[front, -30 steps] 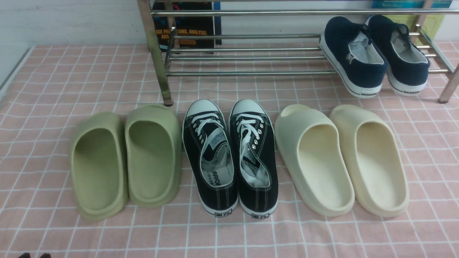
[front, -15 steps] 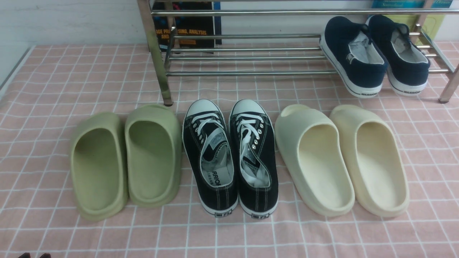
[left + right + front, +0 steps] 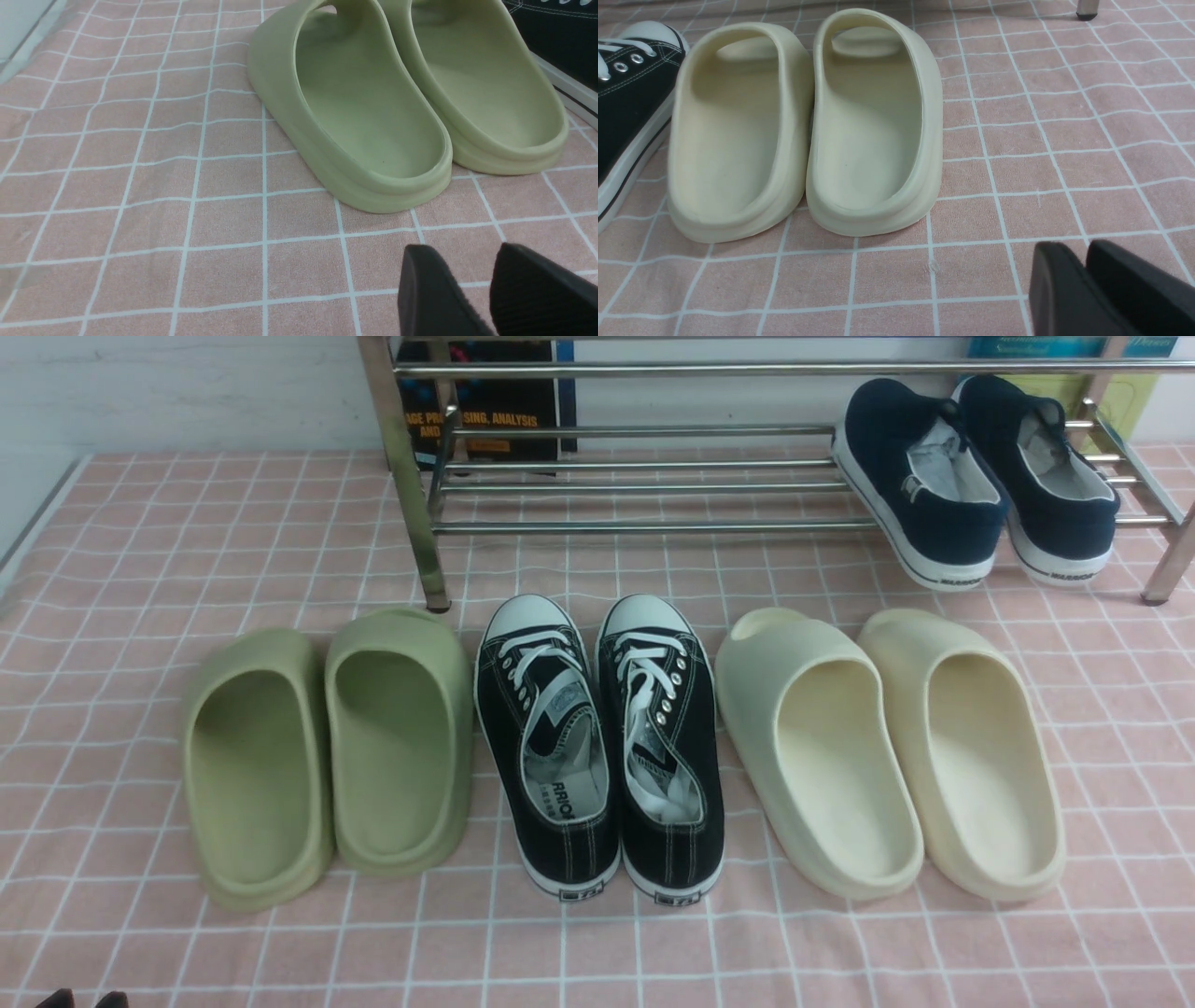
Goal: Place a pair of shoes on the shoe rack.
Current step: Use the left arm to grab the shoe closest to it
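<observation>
While the left pincer (image 3: pixel 467 266) hangs open and empty near the green slides (image 3: pixel 401 747), the black sneakers (image 3: pixel 560 859) stand paired on the surface (image 3: pixel 140 523), toes toward the shoe rack (image 3: pixel 635 526), not on it. Cream slides (image 3: pixel 822 756) just right. Right pincer (image 3: pixel 1078 254): closed or not, cannot tell.

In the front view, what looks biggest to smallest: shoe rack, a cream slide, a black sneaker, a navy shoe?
1. shoe rack
2. cream slide
3. black sneaker, slimmer
4. navy shoe, but farther back, so unsure
</observation>
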{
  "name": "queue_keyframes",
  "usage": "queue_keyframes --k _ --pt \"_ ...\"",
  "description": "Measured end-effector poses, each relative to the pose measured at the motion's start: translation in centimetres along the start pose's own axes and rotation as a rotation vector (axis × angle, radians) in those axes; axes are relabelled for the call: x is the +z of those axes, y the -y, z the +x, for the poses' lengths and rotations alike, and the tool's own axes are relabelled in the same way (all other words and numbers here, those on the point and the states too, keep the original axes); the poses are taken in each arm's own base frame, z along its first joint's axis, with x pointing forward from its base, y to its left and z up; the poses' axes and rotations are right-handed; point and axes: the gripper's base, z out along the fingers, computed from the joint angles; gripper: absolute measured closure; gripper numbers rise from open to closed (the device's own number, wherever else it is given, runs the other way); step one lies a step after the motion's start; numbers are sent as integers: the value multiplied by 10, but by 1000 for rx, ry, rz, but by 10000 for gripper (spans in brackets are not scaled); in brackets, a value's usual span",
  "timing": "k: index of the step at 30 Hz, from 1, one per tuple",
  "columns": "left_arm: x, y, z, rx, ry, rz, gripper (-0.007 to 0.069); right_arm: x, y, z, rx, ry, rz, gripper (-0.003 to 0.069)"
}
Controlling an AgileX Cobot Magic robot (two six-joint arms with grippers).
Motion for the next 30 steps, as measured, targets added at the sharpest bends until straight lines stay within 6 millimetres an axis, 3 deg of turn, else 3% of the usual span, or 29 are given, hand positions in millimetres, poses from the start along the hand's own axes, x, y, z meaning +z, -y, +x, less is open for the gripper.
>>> queue_keyframes --k 10,16,20,23,24,27,30 --pt "-7 -2 -36 10 423 -31 385 0 0 0 0 0 0 547" --pt "-39 -7 -73 -260 969 42 385 0 0 0 0 0 0 539" --pt "-57 -10 -90 -397 1154 120 397 0 0 0 0 0 0 536" --pt "-66 -12 -107 -400 1127 120 421 0 0 0 0 0 0 533" --pt "-76 -12 -126 -372 1089 105 456 0 0 0 0 0 0 531" --pt "-83 -12 -157 -258 890 44 549 0 0 0 0 0 0 526" --pt "-64 -12 -181 -102 592 -4 615 0 0 0 0 0 0 524"
